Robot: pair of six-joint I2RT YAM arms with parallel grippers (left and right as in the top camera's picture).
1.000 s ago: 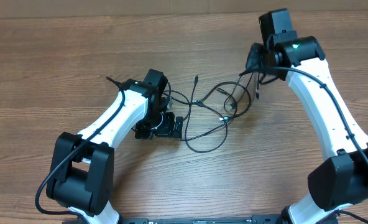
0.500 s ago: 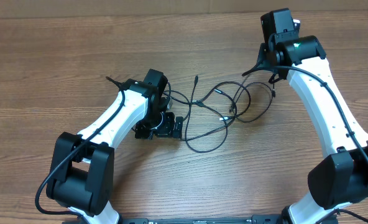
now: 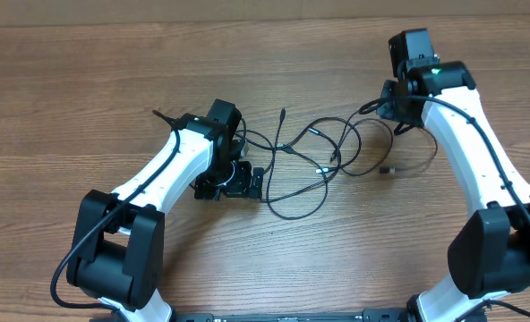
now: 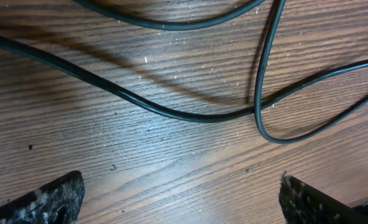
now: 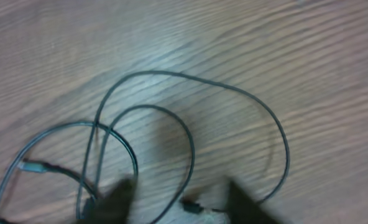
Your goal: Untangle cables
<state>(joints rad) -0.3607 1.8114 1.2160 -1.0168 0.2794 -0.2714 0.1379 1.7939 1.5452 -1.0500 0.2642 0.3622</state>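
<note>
In the middle of the counter (image 3: 86, 80), between the two arms, the cables (image 3: 323, 156) lie flat in loose loops that cross each other in several places. One plug (image 3: 388, 168) lies free at the right side, apart from the knot.

The left pincer (image 4: 181, 199) hangs low over a crossing of two cords. Its jaws are spread wide and nothing is between them. The right pincer (image 5: 183, 199) is blurred in its own view, but its two tips stand apart and I see no cord pinched there, so I judge it released.

These cords look thin, light and very soft. I think they will slide easily on the wood and pull their neighbours along. The best hold seems to be just behind a plug, where the cord is stiffer. A hold in the middle of a loop may only tighten the tangle.
</note>
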